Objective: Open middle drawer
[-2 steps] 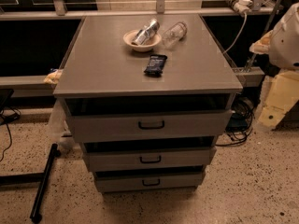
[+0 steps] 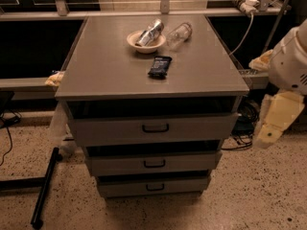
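The gripper [image 2: 274, 121] hangs at the right edge of the scene, well apart from the drawers, and it is wide open. The middle drawer [image 2: 192, 163] lies to its left and lower, stacked between the top drawer [image 2: 201, 128] and the bottom drawer [image 2: 187, 186]. Farther back, the cabinet top [image 2: 105, 71] carries a bowl [image 2: 133, 41], a plastic bottle [image 2: 180, 32] and a dark packet [image 2: 159, 66].

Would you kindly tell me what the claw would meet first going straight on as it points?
The claw, right of the middle drawer, points down and slightly left; it would probably meet the speckled floor first, though depth is unclear.
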Robot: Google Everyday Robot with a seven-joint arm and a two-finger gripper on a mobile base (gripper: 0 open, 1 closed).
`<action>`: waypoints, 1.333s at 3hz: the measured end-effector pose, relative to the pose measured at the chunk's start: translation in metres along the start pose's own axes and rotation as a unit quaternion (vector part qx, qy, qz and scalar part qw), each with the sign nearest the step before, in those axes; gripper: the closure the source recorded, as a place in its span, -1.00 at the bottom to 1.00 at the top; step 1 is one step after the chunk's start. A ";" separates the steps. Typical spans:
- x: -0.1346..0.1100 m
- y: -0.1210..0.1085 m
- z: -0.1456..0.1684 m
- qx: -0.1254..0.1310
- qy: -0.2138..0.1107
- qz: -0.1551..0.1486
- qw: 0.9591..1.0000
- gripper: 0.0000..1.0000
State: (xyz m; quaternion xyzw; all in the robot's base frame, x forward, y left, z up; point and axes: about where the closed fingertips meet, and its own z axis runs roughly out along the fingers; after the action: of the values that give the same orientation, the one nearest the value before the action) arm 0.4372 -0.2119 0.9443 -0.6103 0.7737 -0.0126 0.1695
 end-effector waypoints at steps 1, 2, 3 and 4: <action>0.017 0.020 0.053 -0.042 -0.013 0.011 0.999 -1.00; 0.017 0.020 0.053 -0.042 -0.013 0.011 0.999 -1.00; 0.020 0.023 0.061 -0.038 -0.014 0.007 0.999 -1.00; 0.035 0.052 0.126 -0.050 -0.030 -0.003 0.998 -1.00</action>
State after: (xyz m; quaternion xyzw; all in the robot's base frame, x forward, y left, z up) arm 0.4164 -0.2081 0.8051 -0.6205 0.7660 0.0439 0.1625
